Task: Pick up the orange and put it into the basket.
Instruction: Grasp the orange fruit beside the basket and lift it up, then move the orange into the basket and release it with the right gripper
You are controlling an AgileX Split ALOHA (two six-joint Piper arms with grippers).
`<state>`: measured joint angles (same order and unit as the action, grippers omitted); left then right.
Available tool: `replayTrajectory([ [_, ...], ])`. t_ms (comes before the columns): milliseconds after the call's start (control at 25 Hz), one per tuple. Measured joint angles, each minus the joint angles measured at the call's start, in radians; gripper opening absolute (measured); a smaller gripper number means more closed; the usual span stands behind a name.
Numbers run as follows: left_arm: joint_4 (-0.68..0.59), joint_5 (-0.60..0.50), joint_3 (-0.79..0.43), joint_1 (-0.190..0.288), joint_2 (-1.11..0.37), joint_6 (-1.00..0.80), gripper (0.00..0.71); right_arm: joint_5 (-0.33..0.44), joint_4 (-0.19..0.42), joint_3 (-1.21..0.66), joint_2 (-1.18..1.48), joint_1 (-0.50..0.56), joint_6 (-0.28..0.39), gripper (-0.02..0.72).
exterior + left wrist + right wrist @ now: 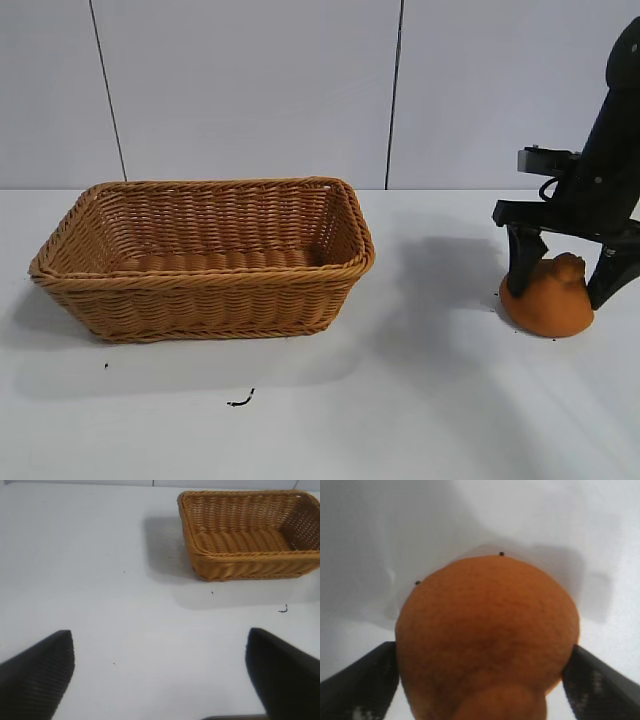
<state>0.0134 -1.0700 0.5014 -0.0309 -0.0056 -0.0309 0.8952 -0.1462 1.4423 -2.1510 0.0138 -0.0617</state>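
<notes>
Now the right gripper (pixel 565 282) is reaching around the orange (pixel 548 300) on the table, fingers apart beside it. Next it needs squeezing, lifting, and carrying to the basket (pixel 205 256).

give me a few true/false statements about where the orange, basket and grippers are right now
1. The orange sits on the table, outside the basket. True.
2. The right gripper straddles the orange, one finger on each side. True.
3. The basket already holds the orange. False: nothing shows inside it.
4. The left gripper is shut on the basket rim. False: it is open over bare table, away from the basket.
5. The orange lies to the left of the basket in the exterior view. False: it lies to the basket's right.
</notes>
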Motion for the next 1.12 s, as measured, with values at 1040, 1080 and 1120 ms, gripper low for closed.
replayTrajectory([
  [1040, 0.000, 0.000, 0.000, 0.000, 0.000, 0.000, 0.666, 0.321, 0.017, 0.627, 0.032, -0.290, 0.084, 0.047],
  [1080, 0.000, 0.000, 0.000, 0.000, 0.000, 0.000, 0.666, 0.319, 0.017, 0.627, 0.032, -0.317, 0.087, 0.047],
  [1120, 0.000, 0.000, 0.000, 0.000, 0.000, 0.000, 0.666, 0.312, 0.017, 0.627, 0.032, -0.343, 0.092, 0.047],
])
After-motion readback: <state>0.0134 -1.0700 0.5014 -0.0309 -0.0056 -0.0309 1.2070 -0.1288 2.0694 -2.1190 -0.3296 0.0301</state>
